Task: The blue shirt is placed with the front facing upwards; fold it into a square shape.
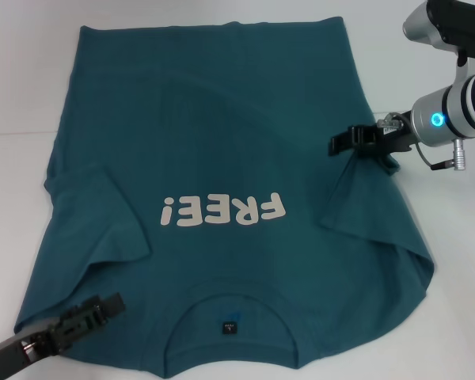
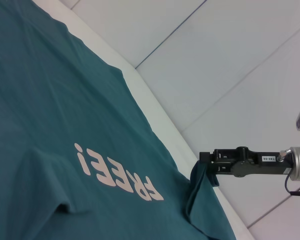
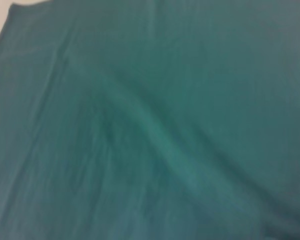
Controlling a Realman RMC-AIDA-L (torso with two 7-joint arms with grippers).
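Observation:
The blue shirt lies front up on the white table, its white "FREE!" lettering facing me and its collar at the near edge. Its left sleeve lies folded inward on the body. My right gripper is opening at the right sleeve's edge, which is lifted over the shirt's right side. The left wrist view shows that right gripper opening at a raised peak of cloth beside the lettering. My left gripper rests low by the shirt's near left shoulder. The right wrist view shows only teal cloth.
The white table shows bare at the far left and at the right, beyond the shirt. The shirt's hem reaches near the far edge. Past the table edge in the left wrist view is pale tiled floor.

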